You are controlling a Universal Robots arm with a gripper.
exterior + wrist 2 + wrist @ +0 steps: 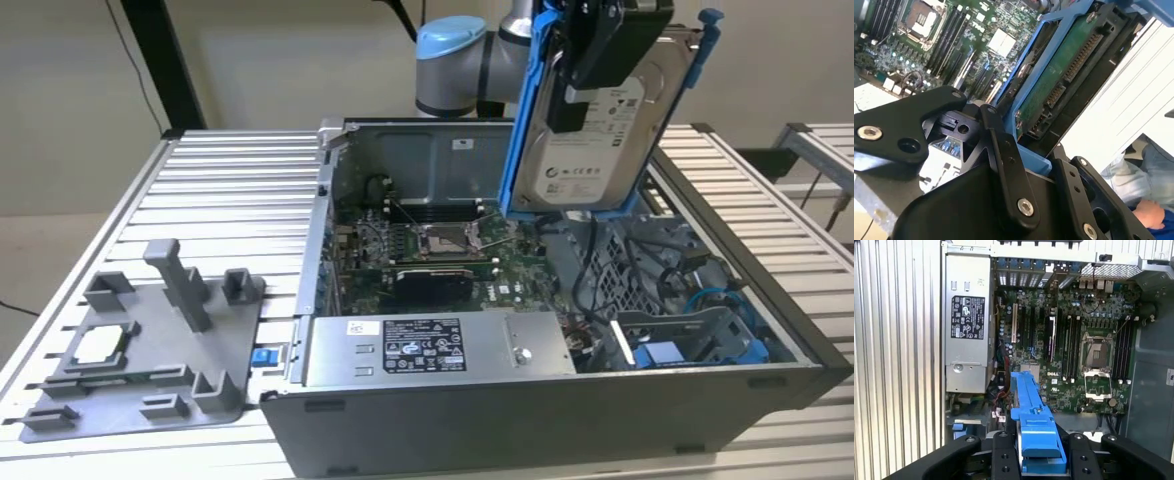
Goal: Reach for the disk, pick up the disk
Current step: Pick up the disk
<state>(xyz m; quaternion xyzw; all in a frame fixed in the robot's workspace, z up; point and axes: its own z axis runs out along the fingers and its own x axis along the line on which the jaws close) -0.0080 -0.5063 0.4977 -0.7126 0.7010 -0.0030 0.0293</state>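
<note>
Exterior view has the fingers [603, 60] clamped on the disk [603, 130], blue frame and all, held upright, clear above the open computer case [561, 420] on the counter [227, 170]. Firm, level grip looks key to avoid slipping.

- My claw [607, 60] hangs above the open computer case [561, 400], shut on the disk [601, 130], which is lifted out of the case; open air all round it.
- Beneath me: motherboard [427, 250] lies flat and low, room over it.
- Power supply box [441, 345] fills the near side of the case.
- Tangle of cables and a blue bracket [667, 355] crowd the exterior view's right end.
- Grey holder tray [147, 340] with upright posts stands on the slatted table [227, 190], close beside the case.
</note>
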